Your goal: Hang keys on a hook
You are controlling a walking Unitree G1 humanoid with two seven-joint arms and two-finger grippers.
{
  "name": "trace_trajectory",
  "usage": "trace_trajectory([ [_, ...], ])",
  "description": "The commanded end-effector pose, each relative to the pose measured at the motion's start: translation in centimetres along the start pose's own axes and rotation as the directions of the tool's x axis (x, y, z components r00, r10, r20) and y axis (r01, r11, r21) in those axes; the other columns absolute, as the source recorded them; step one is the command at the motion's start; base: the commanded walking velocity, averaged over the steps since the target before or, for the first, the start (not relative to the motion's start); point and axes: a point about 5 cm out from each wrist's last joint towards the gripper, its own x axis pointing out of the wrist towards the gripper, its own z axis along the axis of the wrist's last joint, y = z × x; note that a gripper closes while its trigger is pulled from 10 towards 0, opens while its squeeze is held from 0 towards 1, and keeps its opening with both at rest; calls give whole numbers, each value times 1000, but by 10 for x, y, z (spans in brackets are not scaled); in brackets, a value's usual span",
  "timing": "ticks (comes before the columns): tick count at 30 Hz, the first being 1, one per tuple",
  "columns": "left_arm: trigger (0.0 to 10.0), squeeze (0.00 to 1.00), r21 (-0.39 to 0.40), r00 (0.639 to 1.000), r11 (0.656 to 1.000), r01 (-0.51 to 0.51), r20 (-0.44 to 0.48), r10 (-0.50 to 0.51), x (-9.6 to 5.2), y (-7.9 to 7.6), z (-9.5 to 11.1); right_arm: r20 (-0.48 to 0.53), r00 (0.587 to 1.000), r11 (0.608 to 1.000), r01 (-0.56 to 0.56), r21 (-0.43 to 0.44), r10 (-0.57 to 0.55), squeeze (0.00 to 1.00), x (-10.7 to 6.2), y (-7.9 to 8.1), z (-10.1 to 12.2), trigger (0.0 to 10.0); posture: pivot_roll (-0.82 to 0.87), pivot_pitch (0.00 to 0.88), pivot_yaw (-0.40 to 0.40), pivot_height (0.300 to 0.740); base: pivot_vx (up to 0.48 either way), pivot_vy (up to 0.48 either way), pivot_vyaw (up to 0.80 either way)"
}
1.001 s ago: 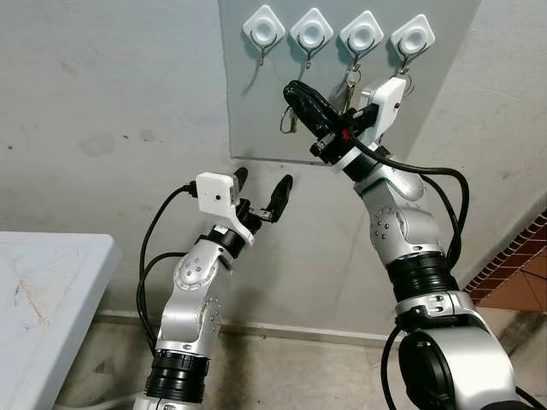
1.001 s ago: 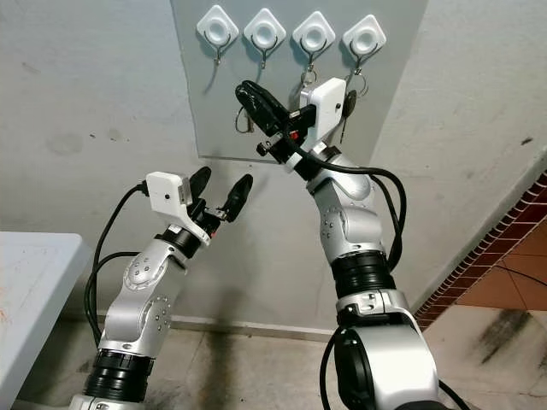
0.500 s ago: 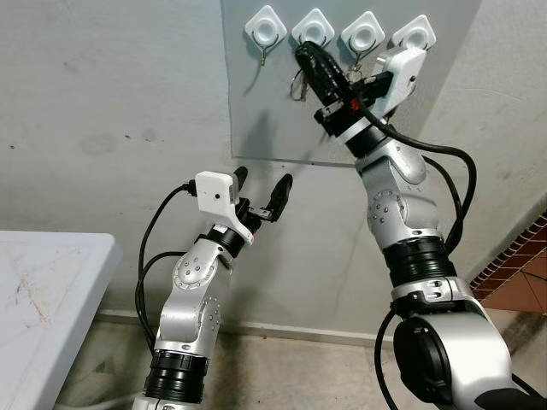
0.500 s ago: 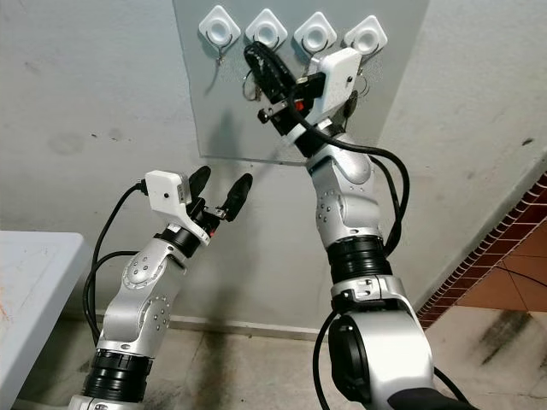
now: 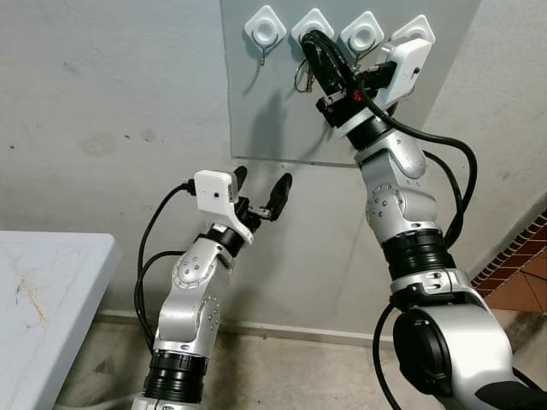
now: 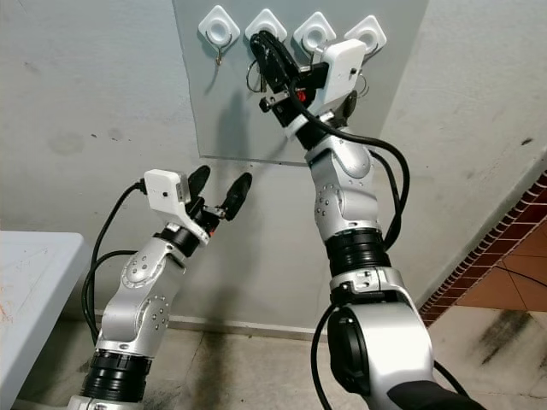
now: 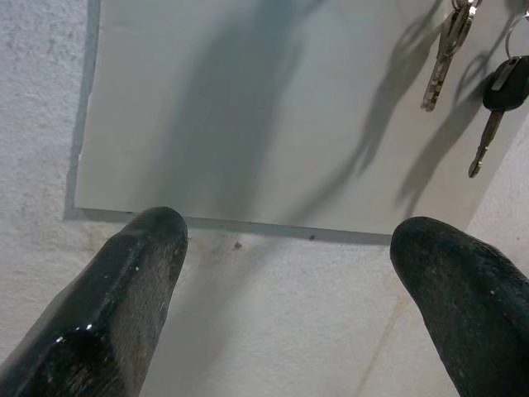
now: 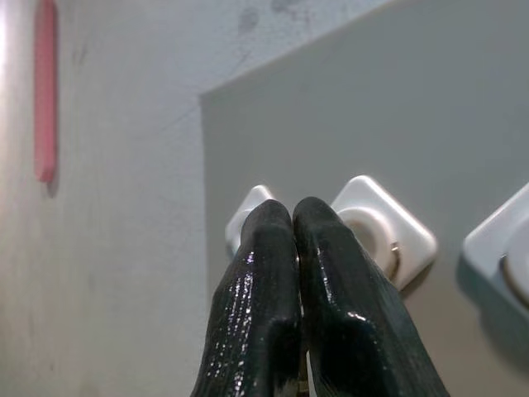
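Note:
Four white diamond-shaped hooks sit in a row on a grey wall panel. My right gripper is raised against the second hook from the left, its fingers pressed shut on a key ring that hangs just below them. In the right wrist view the shut fingertips lie between two hook bases, the nearer one just beside them. The first hook is bare. Silver keys and a black-headed key hang from the two hooks further right. My left gripper stands open below the panel's lower edge.
A white table juts in at the lower left. The bare concrete wall surrounds the panel. Red brick paving shows at the lower right, past the right arm's black cables.
My right gripper has risen with the key ring from below the hook row up to the second hook. The left arm has stayed put.

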Motion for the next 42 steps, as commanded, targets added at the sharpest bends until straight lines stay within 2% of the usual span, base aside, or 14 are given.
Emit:
trace_trajectory([
  [1, 10000, 0, 3, 1000, 1000, 0, 14, 0, 0, -2, 5, 37, 999, 1000, 2, -12, -2, 0, 8, -1, 9, 10000, -1, 0, -34, 740, 0, 0, 0],
  [11, 10000, 0, -2, 1000, 1000, -1, 25, 1, 0, -3, 8, 33, 999, 1000, -6, -2, 6, 0, 15, -4, 10, 10000, 6, 0, -35, 740, 0, 0, 0],
  [21, 10000, 0, -6, 1000, 1000, -3, 30, 3, 0, -4, 11, -31, 996, 996, -79, 32, 80, 0, 19, -4, 3, 10000, 10, 0, -42, 740, 0, 0, 0],
  [32, 10000, 0, -14, 999, 1000, -8, 40, 8, -1, -4, 14, -131, 979, 988, -150, 34, 153, 0, 15, -9, -6, 10000, 15, 0, -44, 740, 0, 0, 0],
  [42, 10000, 0, -31, 999, 1000, -4, 50, 6, -1, -5, 18, -299, 926, 969, -248, -16, 232, 0, -1, -10, -24, 10000, 14, 0, -41, 740, 0, 0, 0],
])
